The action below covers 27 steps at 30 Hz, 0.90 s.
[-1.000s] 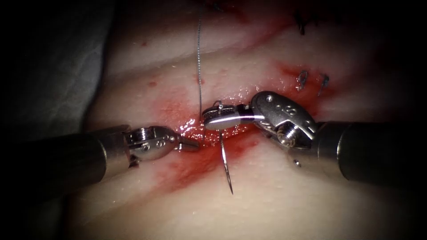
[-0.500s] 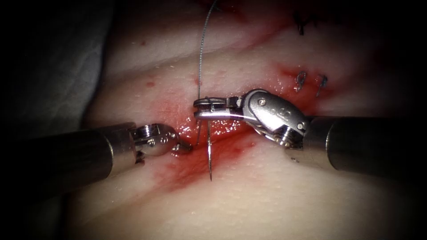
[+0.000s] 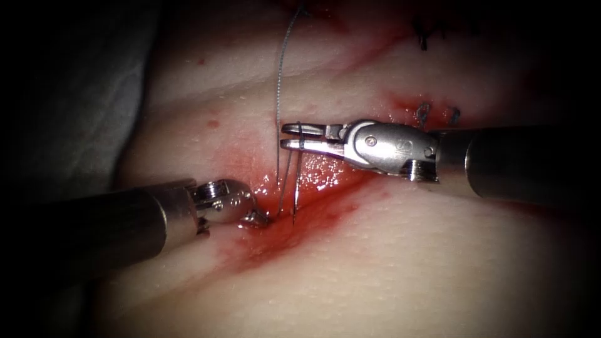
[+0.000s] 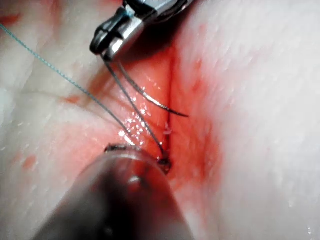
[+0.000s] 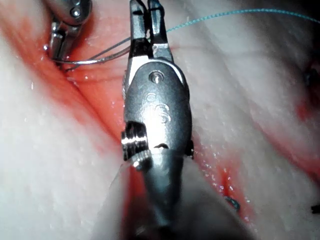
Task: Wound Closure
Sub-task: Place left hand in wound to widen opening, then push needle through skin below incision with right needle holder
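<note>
Here, at the left of the endoscope view, the left tool (image 3: pixel 253 216) reaches in with its tip low in the red fluid (image 3: pixel 282 235) at the cut (image 3: pixel 313 200). Its jaws look pressed together at the tissue (image 3: pixel 407 269) edge, but whether they pinch tissue or thread I cannot tell.

Moving toward the middle, the thread (image 3: pixel 280 81) drops from the top of the view down to the wound, passing just beside the tip of the right tool (image 3: pixel 291 136). Beside it the needle (image 3: pixel 294 188) hangs from that tool, its point down over the fluid near the left tool's tip; from the endoscope I cannot tell whether the point touches the tissue. In the left wrist view the needle (image 4: pixel 145 95) curves clear above the surface with its point free.

On the right, the right tool's jaws are clamped on the needle near its thread end, with the shaft coming in level across the tissue. Old stitches (image 3: pixel 426 112) sit above that shaft.

Risks, as I judge them: held so near its tail, the needle could swivel in the jaws under load. The point is close to the left tool and could strike it. The thread lying against the jaws could snag or fray.
</note>
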Tool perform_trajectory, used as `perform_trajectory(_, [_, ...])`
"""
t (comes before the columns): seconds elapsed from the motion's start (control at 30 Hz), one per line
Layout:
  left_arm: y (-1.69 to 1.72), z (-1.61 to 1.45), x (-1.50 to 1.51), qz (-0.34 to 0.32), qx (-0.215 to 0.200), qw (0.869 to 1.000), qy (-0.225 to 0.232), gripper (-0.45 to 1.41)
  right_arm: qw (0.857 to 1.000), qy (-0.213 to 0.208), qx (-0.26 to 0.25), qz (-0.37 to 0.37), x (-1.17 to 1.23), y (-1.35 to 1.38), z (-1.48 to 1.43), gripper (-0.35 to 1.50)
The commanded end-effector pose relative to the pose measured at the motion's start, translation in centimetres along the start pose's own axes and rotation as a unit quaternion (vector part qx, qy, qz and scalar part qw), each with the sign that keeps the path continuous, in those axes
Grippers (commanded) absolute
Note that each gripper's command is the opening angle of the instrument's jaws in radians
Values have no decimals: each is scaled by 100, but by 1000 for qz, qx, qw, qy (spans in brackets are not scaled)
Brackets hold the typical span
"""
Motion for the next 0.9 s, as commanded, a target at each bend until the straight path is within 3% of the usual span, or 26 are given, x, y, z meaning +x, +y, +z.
perform_trajectory(0.03, [-3, 8, 2, 0, -1, 1000, 0, -45, 1000, 1, 1, 0, -7, -2, 7, -35])
perform_trajectory(0.3, [-7, 12, 5, -1, -16, 1000, -4, -45, 1000, 1, 3, -17, -7, -4, 8, -35])
perform_trajectory(0.4, [-8, 16, 4, -2, -21, 1000, -6, 0, 999, 3, 4, -32, -8, -5, 8, -35])
perform_trajectory(0.53, [-8, 20, 1, -14, -20, 1000, -10, 36, 998, 8, 11, -54, -11, -9, 10, -35])
perform_trajectory(0.9, [-8, 18, -2, -33, -12, 999, -11, 41, 997, 16, 15, -78, -15, -18, 13, -35])
